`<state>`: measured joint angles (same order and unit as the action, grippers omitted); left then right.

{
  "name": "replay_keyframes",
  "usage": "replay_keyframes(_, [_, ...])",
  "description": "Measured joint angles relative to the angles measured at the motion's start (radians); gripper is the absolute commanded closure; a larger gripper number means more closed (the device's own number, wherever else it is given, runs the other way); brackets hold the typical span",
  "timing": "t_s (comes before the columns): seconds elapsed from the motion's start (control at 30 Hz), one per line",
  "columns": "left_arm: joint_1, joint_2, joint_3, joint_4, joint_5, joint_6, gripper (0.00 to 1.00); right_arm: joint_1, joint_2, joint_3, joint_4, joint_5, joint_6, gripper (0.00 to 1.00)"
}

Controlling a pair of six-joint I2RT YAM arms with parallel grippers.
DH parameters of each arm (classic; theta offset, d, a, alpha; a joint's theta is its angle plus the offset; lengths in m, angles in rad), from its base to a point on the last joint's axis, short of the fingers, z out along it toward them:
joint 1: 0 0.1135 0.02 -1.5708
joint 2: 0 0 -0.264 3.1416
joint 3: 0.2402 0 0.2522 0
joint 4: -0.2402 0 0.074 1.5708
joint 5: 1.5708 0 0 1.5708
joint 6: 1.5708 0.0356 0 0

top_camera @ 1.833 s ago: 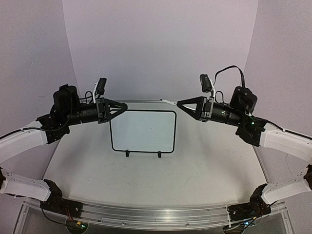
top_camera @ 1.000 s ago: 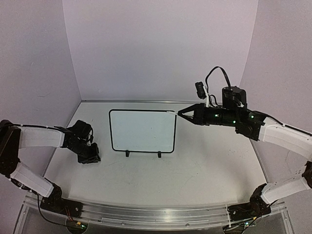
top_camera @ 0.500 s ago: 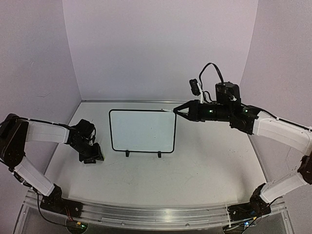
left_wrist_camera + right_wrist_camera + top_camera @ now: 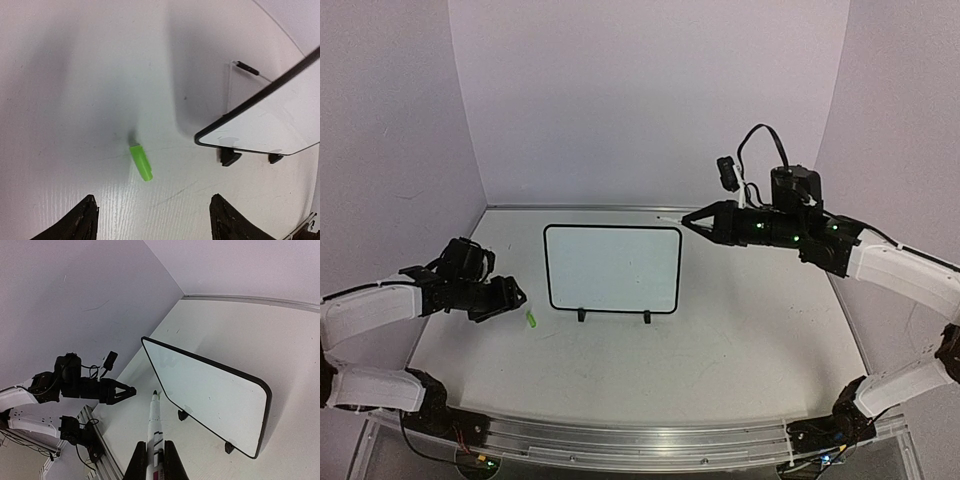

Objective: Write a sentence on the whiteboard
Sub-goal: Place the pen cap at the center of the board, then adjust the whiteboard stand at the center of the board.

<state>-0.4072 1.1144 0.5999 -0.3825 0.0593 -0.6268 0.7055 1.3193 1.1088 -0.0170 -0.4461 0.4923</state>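
The whiteboard (image 4: 612, 270) stands upright on two black feet mid-table, and no sentence shows on its white face (image 4: 212, 390). My right gripper (image 4: 692, 222) hovers by the board's upper right corner, shut on a white marker (image 4: 155, 425) whose uncapped tip points left along the board. My left gripper (image 4: 516, 297) is low over the table left of the board. Its jaws stand open and empty (image 4: 155, 225). A small green marker cap (image 4: 141, 161) lies on the table just ahead of them, also seen from above (image 4: 532, 320).
The board's lower left corner and a foot (image 4: 230, 156) are to the right of the cap. Lilac walls (image 4: 640, 90) close in the back and sides. A metal rail (image 4: 640, 440) runs along the near edge.
My left gripper has opened and let go of the green cap, which now lies on the table, and has drawn back a little. The right gripper with the marker shifted slightly right.
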Motion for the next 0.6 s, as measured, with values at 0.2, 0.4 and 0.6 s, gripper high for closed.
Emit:
replay_keyframes(0.2, [-0.017,-0.061,-0.053,0.165,0.093,0.032,0.30,0.001,-0.025,-0.005,0.001,0.008,0.000,1.00])
replay_keyframes(0.4, [-0.029,0.032,-0.046,0.290,0.165,0.084,0.34,0.002,-0.038,-0.033,0.000,0.013,0.003,1.00])
replay_keyframes(0.6, [-0.157,0.076,-0.043,0.357,0.081,0.055,0.38,0.004,-0.073,-0.063,0.000,0.040,0.010,1.00])
